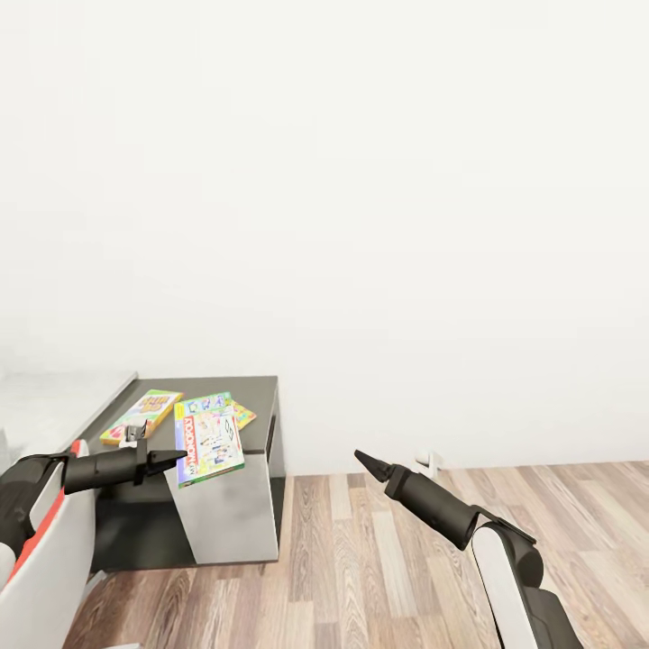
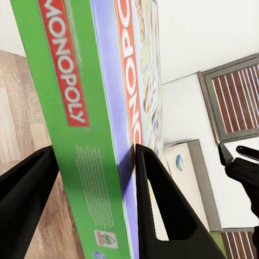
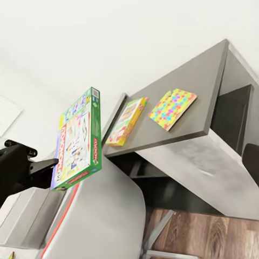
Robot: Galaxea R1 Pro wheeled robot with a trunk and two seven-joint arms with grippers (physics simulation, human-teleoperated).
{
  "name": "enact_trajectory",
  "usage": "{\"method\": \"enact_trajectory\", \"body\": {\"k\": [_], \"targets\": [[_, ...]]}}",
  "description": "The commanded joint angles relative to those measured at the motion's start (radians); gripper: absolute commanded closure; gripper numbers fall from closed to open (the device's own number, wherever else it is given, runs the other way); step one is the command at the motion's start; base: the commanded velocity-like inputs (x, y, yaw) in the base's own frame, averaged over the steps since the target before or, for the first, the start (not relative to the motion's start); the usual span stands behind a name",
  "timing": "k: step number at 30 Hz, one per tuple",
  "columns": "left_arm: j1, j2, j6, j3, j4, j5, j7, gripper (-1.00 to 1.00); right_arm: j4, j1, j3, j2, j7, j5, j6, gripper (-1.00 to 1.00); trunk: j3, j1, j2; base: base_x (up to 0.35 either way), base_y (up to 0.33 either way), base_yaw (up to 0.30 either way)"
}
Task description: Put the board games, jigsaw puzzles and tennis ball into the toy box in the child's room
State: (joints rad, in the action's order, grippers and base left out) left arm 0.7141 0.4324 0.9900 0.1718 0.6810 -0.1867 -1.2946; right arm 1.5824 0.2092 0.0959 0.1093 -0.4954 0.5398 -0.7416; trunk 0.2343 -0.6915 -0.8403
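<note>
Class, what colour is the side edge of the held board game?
Green with a red banner, clearest in the left wrist view: board game.

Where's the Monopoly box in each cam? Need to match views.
Head view: Monopoly box lower left, held by the left gripper in front of the dark cabinet top.
Left wrist view: fills the centre, green edge clamped between the black fingers.
Right wrist view: left of centre, held up on edge.
Shared landmark: the yellow-green game box on the cabinet.
</note>
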Motion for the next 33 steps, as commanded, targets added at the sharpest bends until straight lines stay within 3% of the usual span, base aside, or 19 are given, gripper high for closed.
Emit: {"method": "enact_trajectory", "body": {"k": [1,23,33], "targets": [[0.001,0.0,0.007,0.0,0.0,-0.002,-0.002,1.0,0.001,0.001,0.003,0.001,-0.003,0.002,-0.007,-1.0,-0.002,0.004,0.006,0.0,0.0,0.0],[0.001,0.0,0.007,0.0,0.0,-0.002,-0.002,1.0,-0.001,0.001,0.002,0.002,-0.002,0.002,-0.007,-1.0,-0.07,0.088,0.16,0.0,0.0,0.247],[0.001,0.0,0.007,0.0,0.0,-0.002,-0.001,1.0,-0.001,0.001,0.002,0.001,-0.001,0.002,-0.007,-1.0,-0.1,0.126,0.23,0.0,0.0,0.051]]}}
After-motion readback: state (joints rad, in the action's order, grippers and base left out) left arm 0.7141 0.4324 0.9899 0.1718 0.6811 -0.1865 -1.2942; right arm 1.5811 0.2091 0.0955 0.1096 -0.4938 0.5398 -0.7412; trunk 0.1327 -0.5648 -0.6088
